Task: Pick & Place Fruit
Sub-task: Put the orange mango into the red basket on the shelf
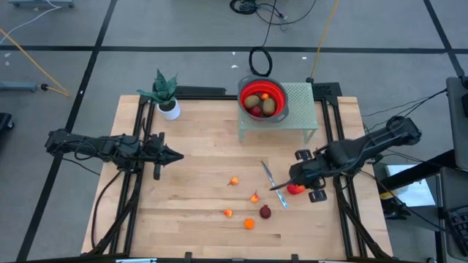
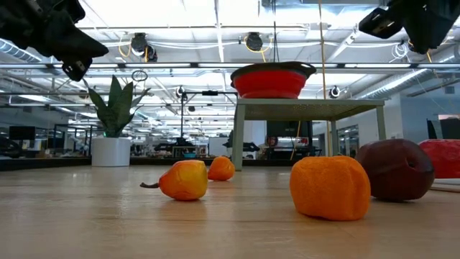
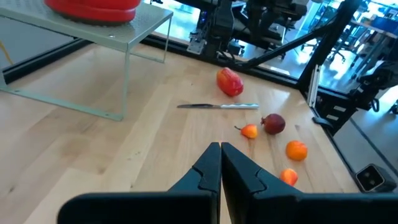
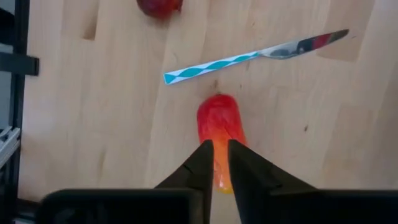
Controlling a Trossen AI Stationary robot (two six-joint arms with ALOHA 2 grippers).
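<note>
Right wrist view, right gripper poised directly over elongated red-orange fruit, fingers slightly parted, gripping nothing, fruit's long axis in line with fingers, knife lying crosswise beyond.

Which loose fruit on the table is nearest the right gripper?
The elongated red-orange piece, just beyond the right gripper and beside the knife. The dark red ball and small orange pieces lie farther left.

We see a brightly, evenly lit wooden table under overhead ceiling strip lights, which glare white in the low view. Shadows beneath the fruit are short and soft. The nearest orange fruit looks slightly soft; the room behind blurs.
</note>
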